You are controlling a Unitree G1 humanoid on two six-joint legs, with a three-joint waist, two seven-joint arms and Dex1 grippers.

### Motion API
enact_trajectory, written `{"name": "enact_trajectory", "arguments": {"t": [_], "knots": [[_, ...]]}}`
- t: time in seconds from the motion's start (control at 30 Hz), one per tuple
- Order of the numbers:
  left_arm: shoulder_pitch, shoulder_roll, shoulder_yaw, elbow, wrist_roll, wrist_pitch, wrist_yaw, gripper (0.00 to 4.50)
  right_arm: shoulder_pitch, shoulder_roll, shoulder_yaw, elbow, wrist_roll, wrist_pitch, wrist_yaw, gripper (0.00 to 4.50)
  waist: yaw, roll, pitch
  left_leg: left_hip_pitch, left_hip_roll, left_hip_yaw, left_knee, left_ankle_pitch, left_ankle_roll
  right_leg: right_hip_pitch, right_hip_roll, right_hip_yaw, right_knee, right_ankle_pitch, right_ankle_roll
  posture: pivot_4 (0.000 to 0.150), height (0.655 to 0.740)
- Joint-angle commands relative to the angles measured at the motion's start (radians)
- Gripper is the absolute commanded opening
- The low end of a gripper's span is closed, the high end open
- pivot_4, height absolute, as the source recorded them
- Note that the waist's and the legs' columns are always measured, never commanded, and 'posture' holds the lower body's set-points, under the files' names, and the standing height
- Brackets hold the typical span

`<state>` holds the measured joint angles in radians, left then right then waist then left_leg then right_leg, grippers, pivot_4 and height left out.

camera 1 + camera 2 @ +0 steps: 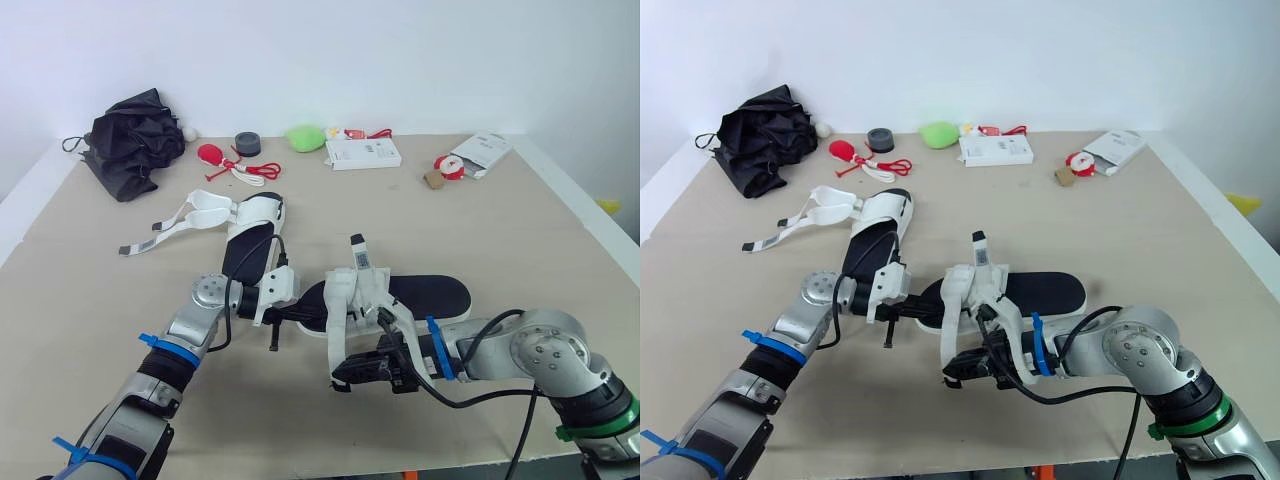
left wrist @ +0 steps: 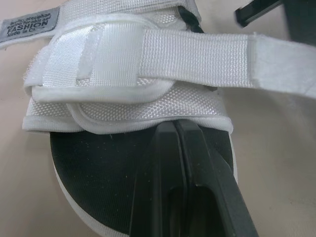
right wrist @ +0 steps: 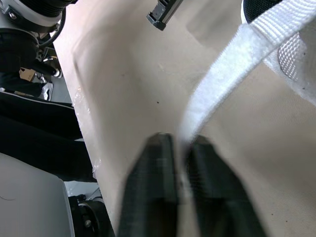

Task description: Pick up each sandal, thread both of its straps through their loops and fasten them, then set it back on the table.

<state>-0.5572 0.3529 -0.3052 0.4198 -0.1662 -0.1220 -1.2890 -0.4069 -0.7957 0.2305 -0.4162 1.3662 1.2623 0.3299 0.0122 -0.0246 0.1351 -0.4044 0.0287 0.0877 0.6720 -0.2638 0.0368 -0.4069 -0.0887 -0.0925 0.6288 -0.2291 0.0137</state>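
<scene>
The near sandal [image 1: 440, 296] lies in the middle of the counter [image 1: 520, 220]. The right hand [image 3: 180, 143] grasps its loose white strap [image 3: 222, 74]. The left hand [image 2: 175, 129] is clenched, its tips over the insole against the white upper. The second sandal [image 1: 250, 240] lies just behind.

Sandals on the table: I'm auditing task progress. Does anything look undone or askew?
Yes. The far black-soled sandal with white webbing straps lies with its straps unfastened, trailing sideways over the beige table. The near matching sandal has a loose white strap pulled out, pinched in the right gripper.
</scene>
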Motion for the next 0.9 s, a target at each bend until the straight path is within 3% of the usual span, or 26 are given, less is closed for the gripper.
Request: {"name": "enact_trajectory", "arguments": {"t": [0.03,0.17,0.33,0.47,0.57,0.9], "knots": [[0.054,0.027,-0.054,0.074,0.071,0.046,-0.007,0.0,-0.007,0.002,-0.044,-0.016,0.023,0.021,0.036,0.07,0.0,0.0,0.0,0.0,0.0,0.0,0.0,0.0,0.0,0.0,0.0,0.0,0.0,0.0,0.0,0.15,0.74],[0.044,0.025,-0.057,0.085,0.076,0.036,-0.01,0.0,-0.062,0.011,-0.084,0.054,0.113,0.067,0.03,0.07,0.0,0.0,0.0,0.0,0.0,0.0,0.0,0.0,0.0,0.0,0.0,0.0,0.0,0.0,0.001,0.15,0.74],[0.036,0.024,-0.061,0.096,0.078,0.026,-0.013,0.0,-0.241,0.021,-0.154,0.25,0.251,0.092,0.007,0.07,-0.002,0.0,0.0,0.001,0.0,0.001,0.001,0.001,0.001,0.0,0.0,0.001,0.0,0.002,0.001,0.15,0.74],[0.027,0.017,-0.068,0.115,0.086,0.01,-0.013,0.0,-0.442,0.049,-0.134,0.449,0.131,0.141,0.021,0.07,-0.002,0.001,0.0,0.0,0.0,0.001,0.0,0.001,0.001,0.0,0.0,0.001,0.0,0.005,-0.005,0.15,0.74],[0.022,0.014,-0.075,0.123,0.096,-0.012,-0.01,0.0,-0.506,0.073,-0.103,0.526,0.029,0.179,0.067,0.07,0.0,0.001,0.0,0.0,0.0,0.001,0.0,0.001,0.001,-0.001,0.0,0.001,0.001,0.005,-0.006,0.15,0.74],[0.045,0.017,-0.078,0.091,0.1,-0.027,0.009,0.0,-0.503,0.118,-0.073,0.535,-0.17,0.267,0.21,0.07,-0.001,0.001,0.0,-0.001,-0.001,0.001,0.001,0.001,0.001,-0.001,-0.001,0.0,0.001,0.005,-0.005,0.15,0.74]]}}
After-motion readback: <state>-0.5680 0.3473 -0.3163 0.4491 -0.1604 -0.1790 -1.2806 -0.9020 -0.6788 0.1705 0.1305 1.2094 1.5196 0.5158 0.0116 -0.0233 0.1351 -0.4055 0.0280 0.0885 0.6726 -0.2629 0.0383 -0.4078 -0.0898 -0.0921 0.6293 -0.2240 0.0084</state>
